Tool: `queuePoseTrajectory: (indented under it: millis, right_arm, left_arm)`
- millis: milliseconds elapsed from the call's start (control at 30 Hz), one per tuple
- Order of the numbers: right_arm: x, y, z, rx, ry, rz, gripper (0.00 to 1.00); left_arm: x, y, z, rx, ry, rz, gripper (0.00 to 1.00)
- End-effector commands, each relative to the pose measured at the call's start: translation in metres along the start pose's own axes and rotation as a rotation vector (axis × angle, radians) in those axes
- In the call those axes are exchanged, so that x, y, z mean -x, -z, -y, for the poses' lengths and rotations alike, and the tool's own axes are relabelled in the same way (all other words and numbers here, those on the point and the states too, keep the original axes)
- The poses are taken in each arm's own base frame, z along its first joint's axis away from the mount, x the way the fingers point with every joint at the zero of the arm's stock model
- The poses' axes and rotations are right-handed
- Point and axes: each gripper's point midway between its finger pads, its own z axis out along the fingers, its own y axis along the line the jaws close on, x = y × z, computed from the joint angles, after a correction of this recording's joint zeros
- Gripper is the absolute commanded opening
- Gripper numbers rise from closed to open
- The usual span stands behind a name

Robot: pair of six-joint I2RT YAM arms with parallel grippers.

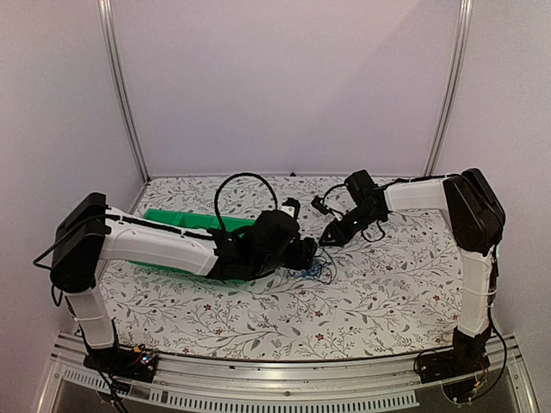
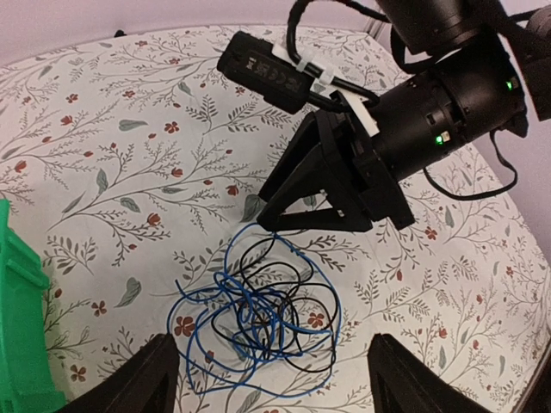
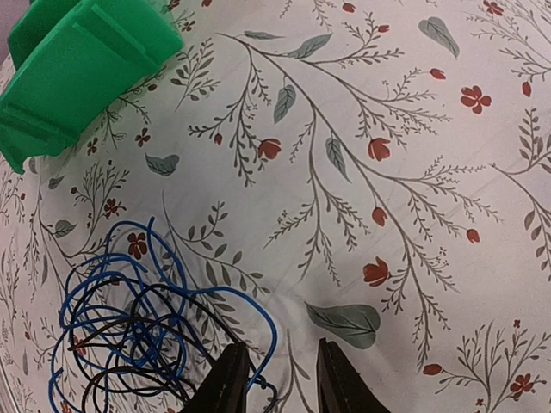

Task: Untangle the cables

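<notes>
Blue and black cables (image 2: 258, 314) in one snarl on the floral surface (image 3: 413, 172), left tool (image 2: 275, 361) spread wide over it from 9 o'clock, right tool (image 3: 280, 361) at 1 o'clock, slightly parted, a blue strand between its fingers (image 3: 225, 379)

The left arm reaches from the near left toward the middle of the flowered table (image 1: 387, 292), hiding part of a green bin (image 1: 176, 222) on its far side. The left gripper (image 1: 308, 255) sits just left of the cables (image 1: 319, 270), a small blue-and-black snarl. The right gripper (image 1: 331, 238) slants down from the far right, close to the snarl's far side.
</notes>
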Motion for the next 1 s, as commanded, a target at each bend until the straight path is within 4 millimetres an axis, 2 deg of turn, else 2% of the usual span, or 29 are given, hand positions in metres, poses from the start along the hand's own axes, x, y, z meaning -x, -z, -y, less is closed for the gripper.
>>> queuePoseTrajectory:
  millis: [0, 133, 400, 533, 667, 867, 967]
  right_arm:
    - [-0.011, -0.006, 0.003, 0.014, -0.035, -0.029, 0.31]
    - [-0.013, -0.007, 0.001, 0.025, -0.041, -0.034, 0.25]
    - [-0.011, -0.002, -0.002, 0.054, -0.051, -0.019, 0.01]
    - [-0.005, 0.010, -0.006, 0.054, -0.047, -0.006, 0.00]
    - [0.016, 0.044, -0.018, 0.027, -0.001, 0.056, 0.00]
    - [0.055, 0.111, -0.058, 0.056, 0.086, 0.182, 0.00]
    - [0.065, 0.134, -0.072, 0.076, 0.094, 0.207, 0.00]
  left_arm:
    - [0.004, 0.011, 0.005, -0.018, 0.009, 0.009, 0.77]
    - [0.003, 0.010, 0.005, -0.018, 0.007, 0.007, 0.77]
    - [0.000, 0.006, 0.006, -0.017, -0.003, 0.002, 0.77]
    - [0.002, 0.001, 0.008, -0.013, -0.009, 0.008, 0.77]
    - [0.011, -0.009, 0.012, 0.002, -0.017, 0.036, 0.79]
    - [0.030, -0.016, 0.035, -0.156, 0.060, 0.091, 0.80]
    - [0.038, -0.021, 0.038, -0.173, 0.078, 0.126, 0.80]
